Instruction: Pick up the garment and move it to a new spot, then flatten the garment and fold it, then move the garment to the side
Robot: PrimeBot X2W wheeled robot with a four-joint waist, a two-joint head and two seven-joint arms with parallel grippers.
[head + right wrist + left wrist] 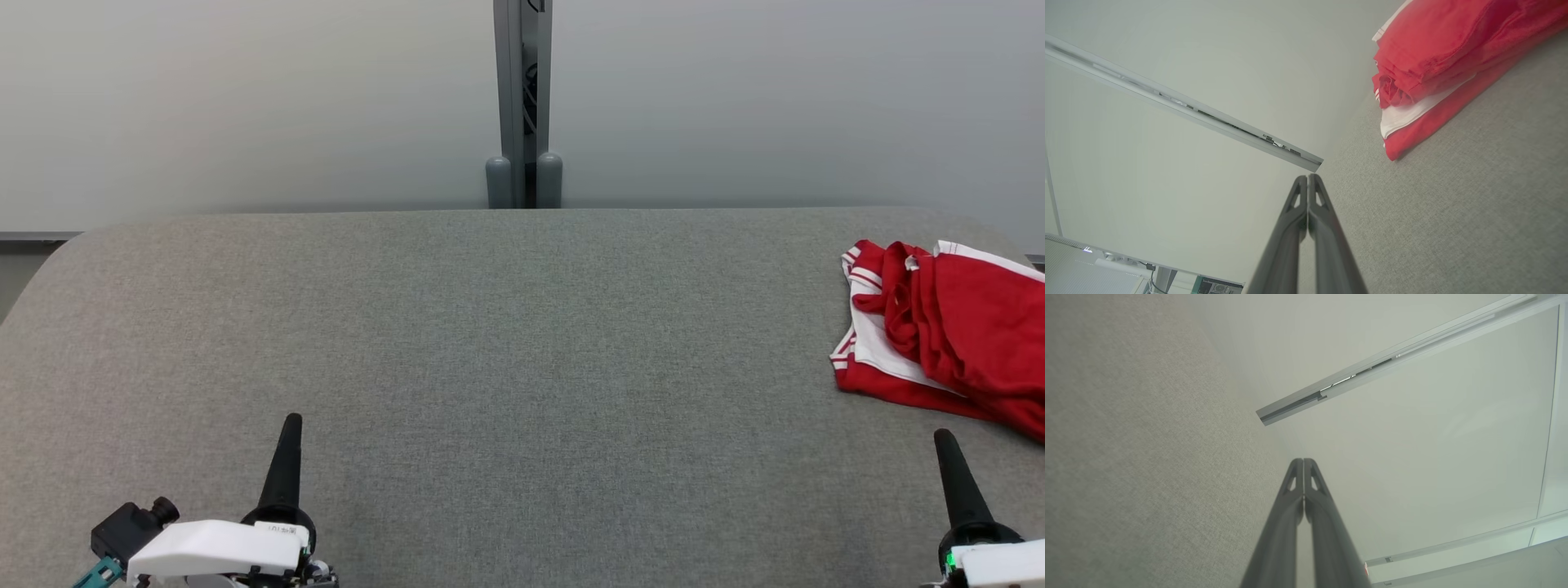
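The garment (pixel 947 335), red with white trim, lies bunched in a heap at the right edge of the grey table (pixel 506 351). In the right wrist view the garment (pixel 1437 57) sits at the upper right, its layers stacked and rumpled. My right gripper (pixel 944 437) rests at the lower right, just in front of the heap and apart from it, fingers pressed together and empty (pixel 1307 176). My left gripper (pixel 291 420) rests at the lower left, far from the cloth, also shut with nothing in it (pixel 1303 460).
The table's rounded far edge runs across the head view, with a pale wall behind it. A grey post (pixel 522 106) stands against the wall at the centre. A metal rail (pixel 1180 104) crosses the wall in both wrist views.
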